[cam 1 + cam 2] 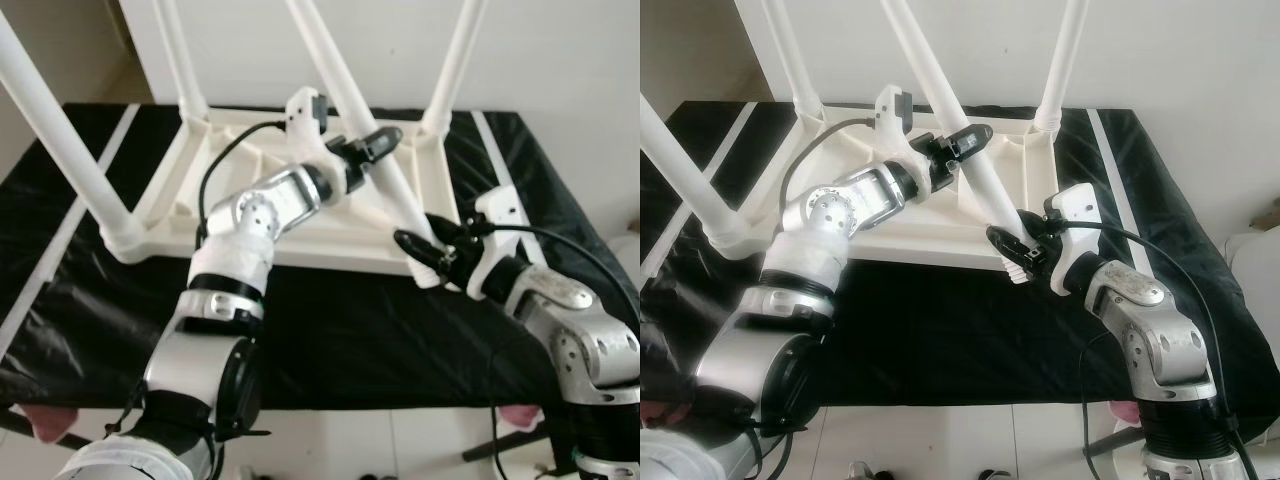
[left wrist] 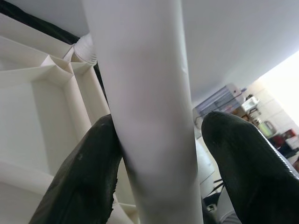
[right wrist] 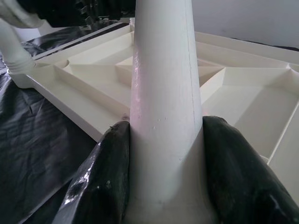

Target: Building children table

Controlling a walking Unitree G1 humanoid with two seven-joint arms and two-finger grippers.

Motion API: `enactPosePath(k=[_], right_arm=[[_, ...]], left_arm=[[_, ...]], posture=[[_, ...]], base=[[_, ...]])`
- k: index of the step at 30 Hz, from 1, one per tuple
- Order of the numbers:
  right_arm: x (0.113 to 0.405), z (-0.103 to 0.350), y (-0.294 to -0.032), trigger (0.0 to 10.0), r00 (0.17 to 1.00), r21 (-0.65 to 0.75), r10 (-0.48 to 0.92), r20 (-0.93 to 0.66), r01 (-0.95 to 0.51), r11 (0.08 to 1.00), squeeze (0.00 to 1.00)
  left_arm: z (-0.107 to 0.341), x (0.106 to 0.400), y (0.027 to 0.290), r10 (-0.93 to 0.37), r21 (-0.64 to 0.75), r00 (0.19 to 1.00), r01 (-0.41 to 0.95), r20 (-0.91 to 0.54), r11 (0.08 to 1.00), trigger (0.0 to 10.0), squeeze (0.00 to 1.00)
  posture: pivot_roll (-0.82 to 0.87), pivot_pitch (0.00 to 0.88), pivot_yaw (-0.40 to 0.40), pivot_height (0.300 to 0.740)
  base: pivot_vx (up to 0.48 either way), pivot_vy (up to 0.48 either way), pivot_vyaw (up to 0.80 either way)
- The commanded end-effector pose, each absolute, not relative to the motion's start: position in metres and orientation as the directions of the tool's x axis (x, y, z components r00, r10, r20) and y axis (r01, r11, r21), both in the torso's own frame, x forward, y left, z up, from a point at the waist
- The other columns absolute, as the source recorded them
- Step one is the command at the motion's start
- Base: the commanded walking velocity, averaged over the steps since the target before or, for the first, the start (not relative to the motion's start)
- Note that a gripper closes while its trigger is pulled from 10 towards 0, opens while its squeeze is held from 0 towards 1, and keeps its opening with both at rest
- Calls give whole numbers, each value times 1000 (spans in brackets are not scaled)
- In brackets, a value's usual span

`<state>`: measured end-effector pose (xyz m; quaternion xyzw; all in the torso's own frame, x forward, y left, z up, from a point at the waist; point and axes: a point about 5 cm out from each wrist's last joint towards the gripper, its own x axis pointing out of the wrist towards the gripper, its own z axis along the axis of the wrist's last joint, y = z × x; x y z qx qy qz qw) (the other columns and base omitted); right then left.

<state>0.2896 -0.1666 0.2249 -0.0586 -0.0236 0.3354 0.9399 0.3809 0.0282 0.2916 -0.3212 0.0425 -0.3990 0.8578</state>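
On the black-covered worktop (image 1: 330,330) the upturned white children's table (image 1: 240,190) is lying legs-up, while the right claw (image 1: 1015,245) is pinching the near-right leg (image 1: 985,180) at its base and the left claw (image 1: 372,148), fingers spread, is straddling it higher up.

bright, even daylight | soft shadows | wrist views sharp (close range)

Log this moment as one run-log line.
Left claw: around white plastic table leg, one finger off | right claw: shut on leg base | upturned white tabletop on black sheet
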Motion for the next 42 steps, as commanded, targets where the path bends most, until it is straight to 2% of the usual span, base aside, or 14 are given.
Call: enactPosePath(k=[1,19,20,21,22,25,29,30,42], right_arm=[[285,226,-167,10000,763,-139,646,13,-639,757,0],[286,226,-168,10000,762,-132,648,14,-641,756,0],[286,226,-169,10000,760,-118,649,15,-644,756,333],[287,226,-169,10000,759,-108,651,16,-646,756,333],[287,227,-170,10000,757,-77,654,15,-651,755,1000],[288,227,-170,10000,756,-65,654,15,-652,755,1000],[290,232,-168,10000,753,-58,658,-15,-658,751,1000],[291,234,-167,10000,753,-72,658,-17,-658,750,0],[307,246,-152,10000,759,-112,645,-86,-651,751,0]], left_arm=[[300,382,29,-711,-602,666,669,225,436,0,0],[306,381,29,-725,-594,643,692,247,411,0,0],[306,380,27,-735,-586,633,700,243,409,10000,0],[306,379,26,-742,-581,627,704,239,408,10000,0],[306,378,25,-745,-580,623,707,240,404,10000,0],[307,378,24,-747,-580,619,710,242,400,10000,0],[311,371,18,-768,-509,585,759,261,406,10000,0],[313,369,17,-773,-491,574,773,271,401,10000,0],[323,345,-4,-819,-292,493,862,294,415,10000,0]], posture=[[-177,130,39,740],[-175,136,37,740],[-173,138,37,740],[-173,138,37,740],[-175,137,36,740],[-175,138,35,740],[-174,137,35,740],[-174,136,34,740],[-177,136,32,740]], base=[[0,0,0],[0,0,0],[0,0,0],[0,0,0],[0,0,0],[0,0,0],[0,0,0],[0,0,0],[0,0,0]])
